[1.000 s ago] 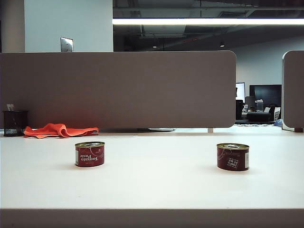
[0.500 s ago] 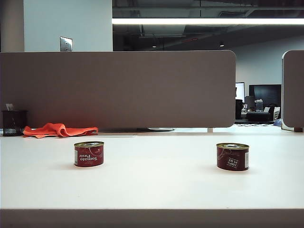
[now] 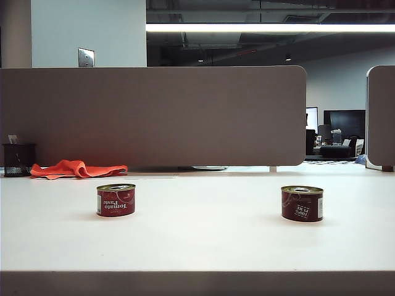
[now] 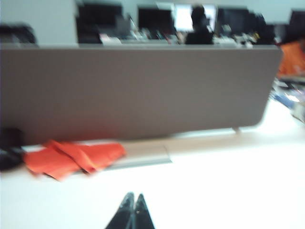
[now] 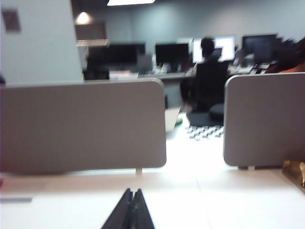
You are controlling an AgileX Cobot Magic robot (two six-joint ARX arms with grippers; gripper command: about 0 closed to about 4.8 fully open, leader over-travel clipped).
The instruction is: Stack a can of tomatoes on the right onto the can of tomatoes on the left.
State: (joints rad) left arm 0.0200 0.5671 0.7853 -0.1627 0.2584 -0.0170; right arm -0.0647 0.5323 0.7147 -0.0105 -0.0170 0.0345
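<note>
Two small red tomato cans stand upright and far apart on the white table [image 3: 203,246] in the exterior view: the left can [image 3: 116,200] and the right can [image 3: 302,203]. Neither arm shows in the exterior view. In the left wrist view my left gripper [image 4: 134,197] is shut with nothing in it, raised over bare table; no can shows there. In the right wrist view my right gripper [image 5: 133,192] is shut and empty too, pointing level toward the partitions, and neither can shows.
A grey partition [image 3: 154,117] runs along the table's back edge, with a second panel [image 3: 381,117] at far right. An orange cloth [image 3: 77,168] and a black mesh cup [image 3: 18,159] lie at the back left. The cloth [image 4: 71,157] shows in the left wrist view.
Nothing on the table has visibly moved in the exterior view; both cans stand where they were.
</note>
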